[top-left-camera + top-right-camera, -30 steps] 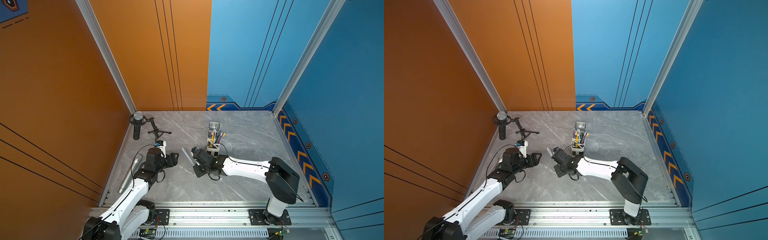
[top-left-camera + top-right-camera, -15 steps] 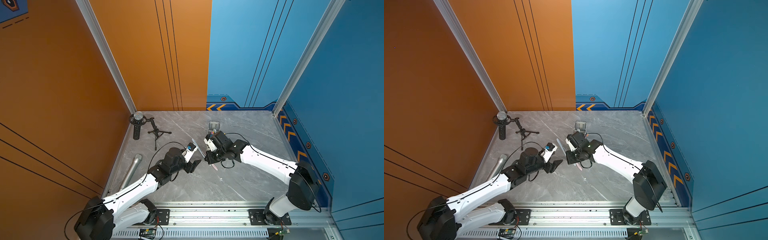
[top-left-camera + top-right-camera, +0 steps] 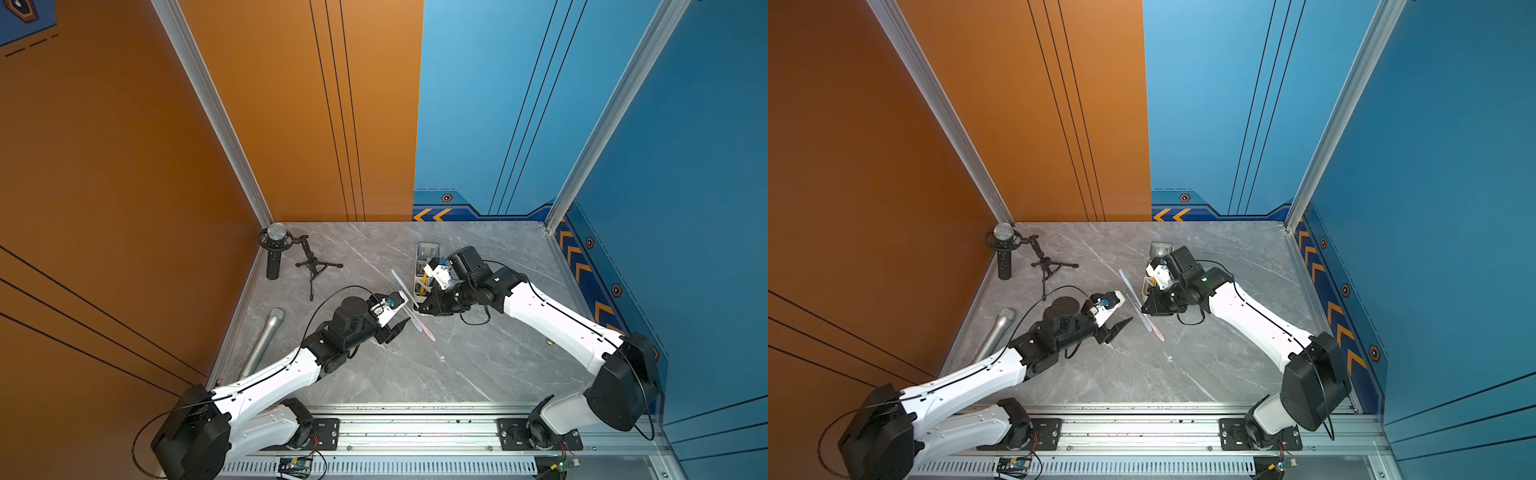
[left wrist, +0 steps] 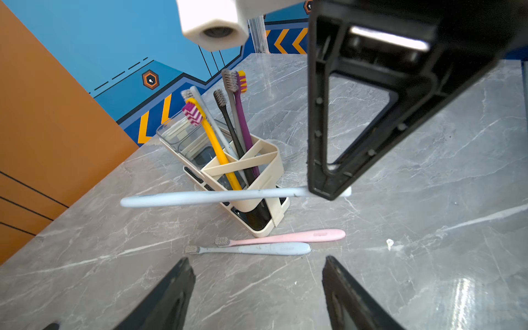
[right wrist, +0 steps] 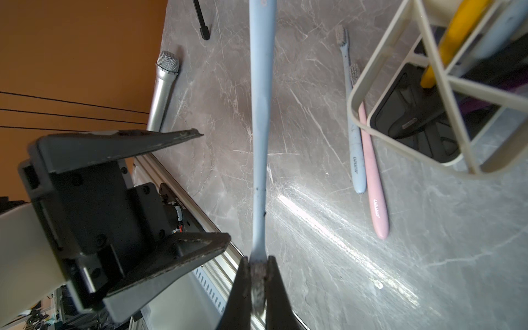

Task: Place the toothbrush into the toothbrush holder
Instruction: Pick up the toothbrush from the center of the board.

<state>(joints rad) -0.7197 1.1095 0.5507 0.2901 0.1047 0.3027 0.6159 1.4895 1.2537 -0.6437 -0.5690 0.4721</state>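
Note:
My right gripper (image 5: 258, 258) is shut on the bristle end of a light blue toothbrush (image 5: 261, 114). It holds the toothbrush level above the table, just in front of the toothbrush holder (image 4: 273, 168). The holder is a cream-white rack with several brushes standing in it. In both top views the held toothbrush (image 3: 401, 284) (image 3: 1128, 284) points away from the right gripper (image 3: 420, 309) (image 3: 1145, 309) toward the back left. My left gripper (image 4: 257, 258) (image 3: 1119, 322) is open and empty, well above the table, facing the holder.
A blue toothbrush (image 4: 257, 249) and a pink toothbrush (image 4: 285, 237) lie side by side on the table in front of the holder. A silver microphone (image 3: 264, 338) lies by the left wall. A black microphone (image 3: 274, 249) and a tripod (image 3: 313, 266) stand at the back left.
The left arm has swung from the left side in toward the middle, its gripper open. The right gripper has risen beside the holder with the blue toothbrush in it.

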